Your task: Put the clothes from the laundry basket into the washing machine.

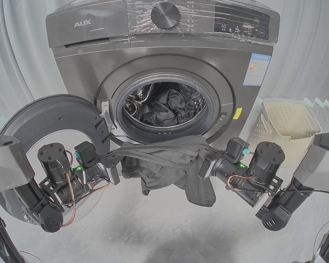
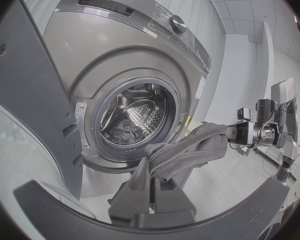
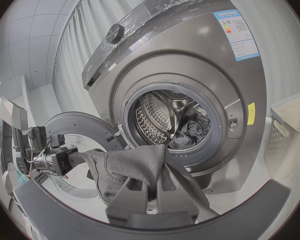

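By washer: grippers tight on garment

Dark garment in left tool

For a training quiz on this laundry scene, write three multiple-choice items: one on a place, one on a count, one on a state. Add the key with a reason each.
1. Where does the laundry basket stand? A) on the floor right of the washing machine B) on top of it C) between the arms
2. How many hands grip the dark garment? A) none B) one C) two
3. The machine's door is: A) shut B) swung open to the left C) taken off
Key: 1 A, it sits beside the machine's right flank; 2 C, the left hand and right hand each pinch an end; 3 B, the drum lies exposed.
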Robot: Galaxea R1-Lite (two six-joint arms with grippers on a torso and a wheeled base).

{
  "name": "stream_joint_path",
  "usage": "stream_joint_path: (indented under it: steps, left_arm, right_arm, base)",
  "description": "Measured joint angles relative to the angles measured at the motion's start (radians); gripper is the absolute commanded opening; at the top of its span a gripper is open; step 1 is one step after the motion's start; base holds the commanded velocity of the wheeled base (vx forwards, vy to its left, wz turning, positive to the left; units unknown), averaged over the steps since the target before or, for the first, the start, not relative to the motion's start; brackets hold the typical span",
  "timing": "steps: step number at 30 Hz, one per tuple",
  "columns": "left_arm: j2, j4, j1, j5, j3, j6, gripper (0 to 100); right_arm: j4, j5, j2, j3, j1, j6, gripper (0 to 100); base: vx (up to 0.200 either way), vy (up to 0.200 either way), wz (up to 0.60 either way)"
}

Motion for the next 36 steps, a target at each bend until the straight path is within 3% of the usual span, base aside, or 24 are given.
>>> stream_joint_path:
  steps: [1,25,28,32,36]
  left_arm:
    - [-0.001,0.000,-0.002,0.000,0.002,0.001,100]
    - [0.029,0.000,-0.029,-0.001,0.032,0.004,100]
    - [0.044,0.000,-0.036,-0.005,0.060,0.022,100]
    - [0.071,0.001,-0.039,-0.017,0.083,0.072,100]
    - [0.089,0.000,-0.034,-0.020,0.089,0.077,100]
  right_arm:
    - [0.000,0.000,-0.002,0.002,0.001,0.002,0]
    - [0.001,-0.004,-0.047,-0.030,0.060,-0.002,0]
    - [0.001,-0.011,-0.046,-0.058,0.059,-0.002,0]
    - [0.001,-0.014,-0.044,-0.085,0.057,-0.002,0]
    - [0.001,-0.015,-0.044,-0.100,0.057,-0.002,0]
  base:
    - [0.000,0.000,0.00]
    - [0.000,0.000,0.00]
    - [0.000,0.000,0.00]
    - [0.000,0.000,0.00]
    - [0.000,0.000,0.00]
